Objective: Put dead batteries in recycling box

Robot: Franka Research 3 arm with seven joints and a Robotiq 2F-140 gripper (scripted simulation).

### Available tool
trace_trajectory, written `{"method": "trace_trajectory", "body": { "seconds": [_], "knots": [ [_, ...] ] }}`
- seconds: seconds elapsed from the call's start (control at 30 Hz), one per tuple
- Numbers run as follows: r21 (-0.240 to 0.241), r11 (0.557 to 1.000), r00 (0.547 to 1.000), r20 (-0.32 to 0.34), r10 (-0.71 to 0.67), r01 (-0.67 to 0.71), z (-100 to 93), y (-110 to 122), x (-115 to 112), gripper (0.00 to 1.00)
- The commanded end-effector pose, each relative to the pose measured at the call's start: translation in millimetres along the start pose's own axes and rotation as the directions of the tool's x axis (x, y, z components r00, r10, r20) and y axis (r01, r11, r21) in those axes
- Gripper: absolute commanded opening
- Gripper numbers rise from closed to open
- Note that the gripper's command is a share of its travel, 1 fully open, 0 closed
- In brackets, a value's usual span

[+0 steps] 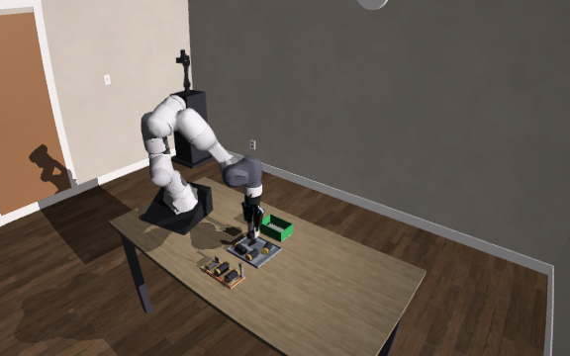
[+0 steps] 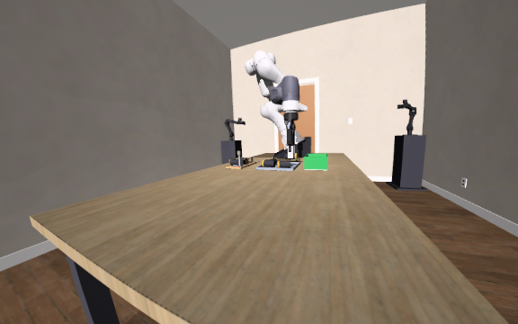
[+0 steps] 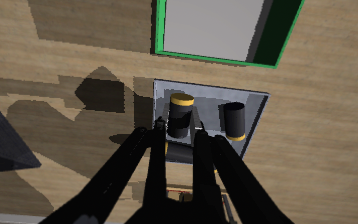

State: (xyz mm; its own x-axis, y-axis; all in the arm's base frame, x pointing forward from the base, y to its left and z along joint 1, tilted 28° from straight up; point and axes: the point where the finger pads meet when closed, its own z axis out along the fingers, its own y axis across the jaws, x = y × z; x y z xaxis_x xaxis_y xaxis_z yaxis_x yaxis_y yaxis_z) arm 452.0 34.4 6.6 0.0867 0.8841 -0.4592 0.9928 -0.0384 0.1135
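Observation:
My gripper (image 1: 254, 234) (image 2: 290, 155) (image 3: 179, 112) is shut on a black battery (image 3: 179, 116) with a yellow end, over the tray's near-arm side; its exact height is hard to tell. The grey tray (image 1: 258, 263) (image 2: 281, 169) (image 3: 210, 107) also holds a battery (image 1: 240, 248) (image 3: 179, 152), a second battery (image 1: 266, 248) (image 3: 235, 120) and a third battery (image 1: 251, 254), partly hidden by a finger in the wrist view. The green recycling box (image 1: 285, 233) (image 2: 316, 163) (image 3: 280, 30) stands upright beside the tray. Two batteries (image 1: 222, 268) (image 1: 232, 275) lie in the wooden holder (image 1: 236, 283). Whether a bulb is lit cannot be seen.
A thin grey post (image 1: 241, 269) (image 2: 239, 157) rises at one end of the holder. The arm's dark base (image 1: 199, 210) stands at the far end of the wooden table (image 1: 334, 277) (image 2: 259, 234). The box wall stands close to the tray's edge.

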Motion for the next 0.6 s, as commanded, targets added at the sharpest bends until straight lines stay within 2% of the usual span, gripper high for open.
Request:
{"method": "trace_trajectory", "body": {
  "seconds": [0.0, 0.2, 0.57],
  "knots": [
    [-0.01, 1.0, 1.0, -0.012, 0.0, 0.0, 4.9, 3.9, 3.0, 0.16],
    [-0.01, 1.0, 1.0, -0.012, 0.0, 0.0, 27.5, 4.1, 3.2, 0.16],
    [-0.01, 1.0, 1.0, -0.012, 0.0, 0.0, 29.2, 4.2, 3.3, 0.16]
  ]
}}
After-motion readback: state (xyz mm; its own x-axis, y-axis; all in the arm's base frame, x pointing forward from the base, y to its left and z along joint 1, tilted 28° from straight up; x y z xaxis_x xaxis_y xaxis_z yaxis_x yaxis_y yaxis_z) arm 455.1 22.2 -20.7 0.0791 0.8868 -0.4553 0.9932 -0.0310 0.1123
